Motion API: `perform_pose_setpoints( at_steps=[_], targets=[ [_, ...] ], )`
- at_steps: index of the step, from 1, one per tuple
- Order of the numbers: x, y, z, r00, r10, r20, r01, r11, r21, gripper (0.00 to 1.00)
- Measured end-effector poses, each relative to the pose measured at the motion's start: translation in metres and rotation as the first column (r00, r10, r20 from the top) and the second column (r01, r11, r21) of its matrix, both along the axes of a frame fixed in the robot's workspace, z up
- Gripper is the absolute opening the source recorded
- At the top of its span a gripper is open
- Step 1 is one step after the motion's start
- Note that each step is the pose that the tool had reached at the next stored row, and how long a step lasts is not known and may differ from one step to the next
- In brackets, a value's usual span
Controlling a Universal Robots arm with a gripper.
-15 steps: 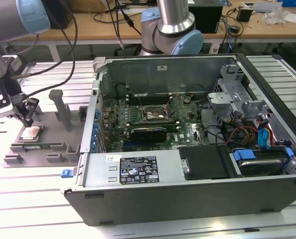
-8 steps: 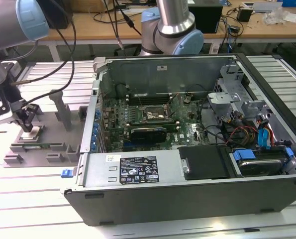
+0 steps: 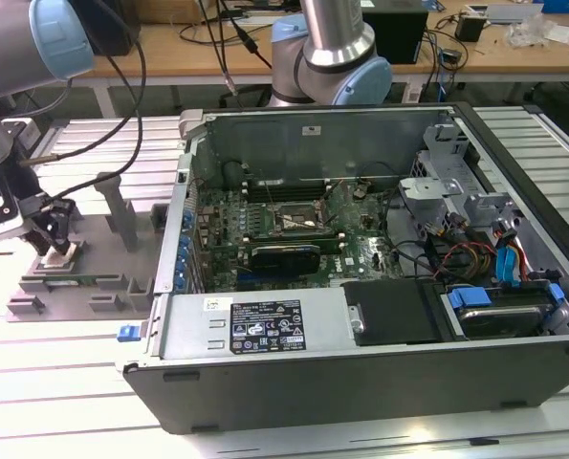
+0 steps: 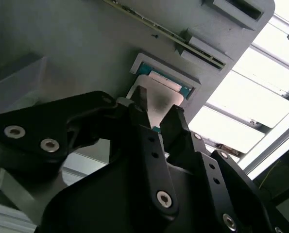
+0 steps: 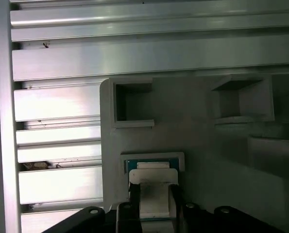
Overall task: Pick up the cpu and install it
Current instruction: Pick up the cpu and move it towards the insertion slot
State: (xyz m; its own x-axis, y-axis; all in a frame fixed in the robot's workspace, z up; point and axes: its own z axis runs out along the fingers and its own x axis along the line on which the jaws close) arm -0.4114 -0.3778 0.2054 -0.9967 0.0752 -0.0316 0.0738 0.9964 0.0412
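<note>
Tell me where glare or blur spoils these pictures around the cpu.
Second wrist view: the aluminium slats blow out white and the cpu looks soft. First wrist view: glare streaks the aluminium slats, the cpu reads pale. Exterior view: the slats around the tray wash out white.

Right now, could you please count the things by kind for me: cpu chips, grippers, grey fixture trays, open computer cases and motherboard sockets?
cpu: 1
gripper: 1
grey fixture tray: 1
open computer case: 1
motherboard socket: 1
Total: 5
</note>
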Motion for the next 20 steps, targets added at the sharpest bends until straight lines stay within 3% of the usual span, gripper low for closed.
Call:
perform_pose_setpoints(
  at_steps=[1, 2, 3, 4, 12, 20],
  targets=[
    [0.0, 0.0, 0.0, 1.0, 0.0, 0.0, 0.0, 1.0, 0.0, 0.36],
    [0.0, 0.0, 0.0, 1.0, 0.0, 0.0, 0.0, 1.0, 0.0, 0.42],
    [0.0, -0.0001, 0.0, 1.0, 0.0, 0.0, 0.0, 1.0, 0.0, 0.54],
    [0.0, -0.0002, 0.0, 1.0, 0.0, 0.0, 0.0, 1.0, 0.0, 0.72],
    [0.0, -0.0002, -0.0164, 1.0, 0.0, 0.0, 0.0, 1.0, 0.0, 0.72],
    [0.0, -0.0002, -0.0212, 1.0, 0.0, 0.0, 0.0, 1.0, 0.0, 0.72]
  ],
)
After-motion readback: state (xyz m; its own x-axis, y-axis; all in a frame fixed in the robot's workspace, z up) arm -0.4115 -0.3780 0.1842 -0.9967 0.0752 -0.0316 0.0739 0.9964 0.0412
